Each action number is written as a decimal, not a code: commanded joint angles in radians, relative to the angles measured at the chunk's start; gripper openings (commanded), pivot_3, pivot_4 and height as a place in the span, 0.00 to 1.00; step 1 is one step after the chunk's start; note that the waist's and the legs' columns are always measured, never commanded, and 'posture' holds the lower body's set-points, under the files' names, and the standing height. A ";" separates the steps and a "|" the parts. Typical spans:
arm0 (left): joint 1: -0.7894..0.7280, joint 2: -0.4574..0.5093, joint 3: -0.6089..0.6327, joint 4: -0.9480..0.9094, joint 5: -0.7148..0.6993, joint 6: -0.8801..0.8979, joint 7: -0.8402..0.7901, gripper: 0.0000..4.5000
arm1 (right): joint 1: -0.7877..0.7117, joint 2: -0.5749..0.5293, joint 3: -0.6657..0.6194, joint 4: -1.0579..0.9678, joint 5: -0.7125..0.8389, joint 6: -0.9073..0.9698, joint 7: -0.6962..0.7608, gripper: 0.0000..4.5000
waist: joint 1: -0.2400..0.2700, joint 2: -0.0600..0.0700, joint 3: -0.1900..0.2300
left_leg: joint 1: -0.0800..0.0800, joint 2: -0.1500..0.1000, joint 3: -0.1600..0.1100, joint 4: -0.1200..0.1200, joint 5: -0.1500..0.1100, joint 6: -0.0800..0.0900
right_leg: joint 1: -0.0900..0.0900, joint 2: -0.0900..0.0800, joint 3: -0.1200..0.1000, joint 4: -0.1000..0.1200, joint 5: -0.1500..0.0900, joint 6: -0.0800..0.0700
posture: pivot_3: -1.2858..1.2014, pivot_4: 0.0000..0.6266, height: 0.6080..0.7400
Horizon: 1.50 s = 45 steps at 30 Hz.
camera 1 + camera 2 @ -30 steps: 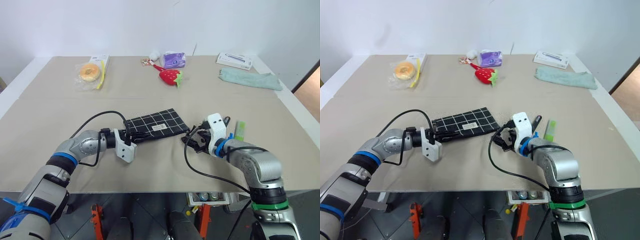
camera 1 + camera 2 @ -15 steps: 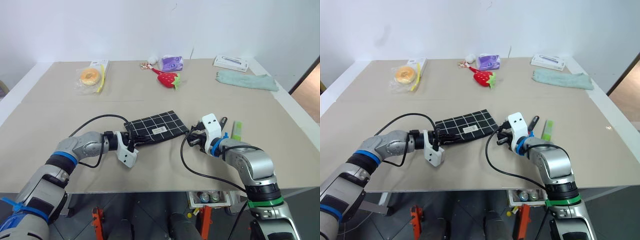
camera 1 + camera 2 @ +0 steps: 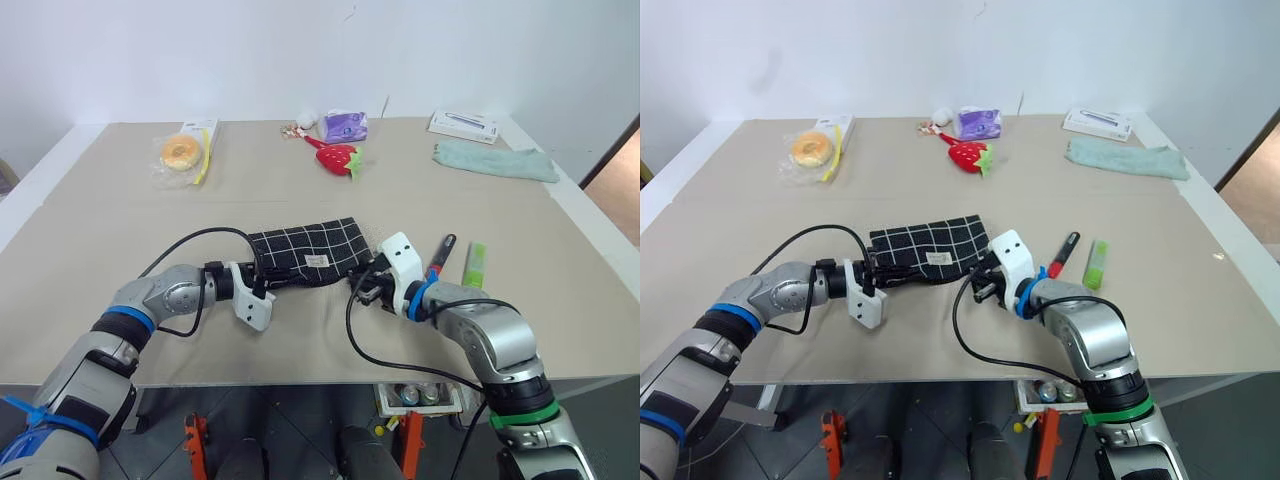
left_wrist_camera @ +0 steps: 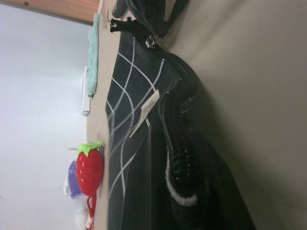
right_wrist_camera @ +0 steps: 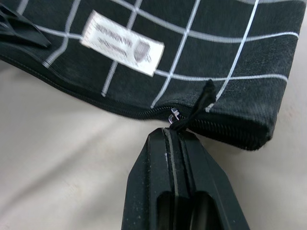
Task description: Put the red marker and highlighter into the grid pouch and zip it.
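Observation:
The grid pouch [image 3: 305,248] lies flat at mid-table, black with white lines and a small white label [image 5: 122,43]. My left gripper [image 3: 263,277] is shut on the pouch's left end. My right gripper [image 5: 169,135] is at the pouch's right corner, shut on the black zipper pull [image 5: 195,109]. The pouch's zipper runs closed along the near edge in the right wrist view. The red marker [image 3: 441,256] and the lime-green highlighter [image 3: 473,265] lie on the table just right of my right hand, outside the pouch.
Along the far edge sit a bagged doughnut [image 3: 181,152], a red plush strawberry [image 3: 340,158], a purple packet [image 3: 346,125], a white box [image 3: 465,123] and a green cloth [image 3: 493,160]. The table's front edge runs close below both arms.
My right gripper has shut on the zipper pull and slid left, bunching the pouch slightly. The marker now shows fully beside the hand. My left gripper has stayed put.

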 commanded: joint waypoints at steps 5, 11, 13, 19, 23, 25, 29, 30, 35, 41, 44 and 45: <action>0.035 -0.030 -0.001 -0.008 -0.067 0.008 -0.035 0.00 | -0.012 -0.038 0.067 -0.030 -0.022 -0.050 0.058 0.02 | 0.001 0.000 0.000 | -0.001 0.000 0.000 -0.001 0.000 0.000 | 0.000 0.000 0.000 -0.001 -0.001 0.001 | 0.52 0.24 0.99; 0.041 -0.043 0.025 -0.025 -0.136 0.018 -0.081 0.00 | -0.011 -0.079 0.079 -0.004 -0.057 -0.085 0.076 0.02 | 0.003 -0.001 0.001 | -0.004 -0.002 -0.001 -0.001 -0.001 -0.001 | -0.001 -0.001 0.001 -0.002 -0.003 0.004 | 0.52 0.24 0.99; 0.043 -0.045 0.029 -0.026 -0.147 0.018 -0.095 0.00 | -0.012 -0.076 0.087 -0.016 -0.057 -0.087 0.081 0.02 | 0.004 -0.001 0.001 | -0.005 -0.003 -0.002 -0.001 -0.002 -0.003 | -0.001 -0.002 0.001 -0.003 -0.003 0.007 | 0.52 0.24 0.99; 0.047 -0.051 0.039 -0.040 -0.176 0.028 -0.122 0.00 | -0.014 -0.038 0.113 -0.048 -0.047 -0.085 0.090 0.02 | 0.004 -0.002 0.001 | -0.006 -0.005 -0.003 -0.001 -0.002 -0.003 | -0.001 -0.003 0.001 -0.003 -0.004 0.008 | 0.52 0.24 0.99; 0.050 -0.057 0.045 -0.051 -0.192 0.037 -0.135 0.00 | -0.002 -0.016 0.136 -0.114 0.003 -0.086 0.138 0.02 | 0.003 -0.004 0.002 | -0.006 -0.005 -0.004 -0.001 -0.002 -0.003 | -0.001 -0.003 0.001 -0.003 -0.005 0.008 | 0.52 0.24 0.99; 0.053 -0.057 0.049 -0.054 -0.197 0.037 -0.142 0.00 | 0.013 -0.025 0.147 -0.149 0.024 -0.086 0.172 0.02 | 0.003 -0.004 0.003 | -0.008 -0.005 -0.004 -0.002 -0.002 -0.003 | -0.002 -0.003 0.000 -0.003 -0.005 0.008 | 0.52 0.24 0.99; 0.056 -0.062 0.058 -0.059 -0.211 0.043 -0.153 0.00 | 0.012 -0.051 0.142 -0.092 -0.034 -0.086 0.143 0.02 | 0.005 -0.004 0.003 | -0.008 -0.005 -0.006 -0.002 -0.002 -0.004 | -0.002 -0.003 -0.001 -0.003 -0.005 0.008 | 0.52 0.24 0.99; 0.056 -0.063 0.059 -0.060 -0.214 0.045 -0.156 0.00 | 0.010 -0.054 0.142 -0.087 -0.039 -0.088 0.142 0.02 | 0.005 -0.004 0.003 | -0.008 -0.006 -0.006 -0.002 -0.002 -0.004 | -0.002 -0.004 -0.001 -0.004 -0.006 0.008 | 0.52 0.24 0.99; 0.063 -0.073 0.065 -0.075 -0.241 0.051 -0.174 0.00 | -0.007 -0.047 0.163 -0.079 -0.055 -0.082 0.135 0.02 | 0.005 -0.005 0.003 | -0.008 -0.006 -0.007 -0.002 -0.002 -0.004 | -0.002 -0.004 -0.001 -0.004 -0.006 0.009 | 0.52 0.24 0.99; 0.073 -0.090 0.080 -0.113 -0.316 0.081 -0.217 0.00 | -0.032 -0.020 0.177 -0.041 -0.099 -0.088 0.095 0.02 | 0.002 -0.009 0.006 | -0.009 -0.005 -0.007 -0.002 -0.002 -0.004 | -0.003 -0.003 -0.002 -0.004 -0.006 0.009 | 0.52 0.24 0.99; 0.081 -0.092 0.083 -0.136 -0.346 0.094 -0.242 0.00 | -0.048 -0.010 0.162 -0.015 -0.115 -0.089 0.076 0.02 | 0.000 -0.009 0.006 | -0.009 -0.005 -0.008 -0.002 -0.002 -0.004 | -0.003 -0.003 -0.002 -0.004 -0.006 0.009 | 0.52 0.24 0.99; 0.085 -0.093 0.084 -0.144 -0.356 0.100 -0.250 0.00 | -0.054 -0.013 0.161 -0.003 -0.125 -0.089 0.069 0.02 | 0.000 -0.009 0.006 | -0.009 -0.005 -0.008 -0.002 -0.002 -0.004 | -0.003 -0.003 -0.002 -0.004 -0.006 0.009 | 0.52 0.24 0.99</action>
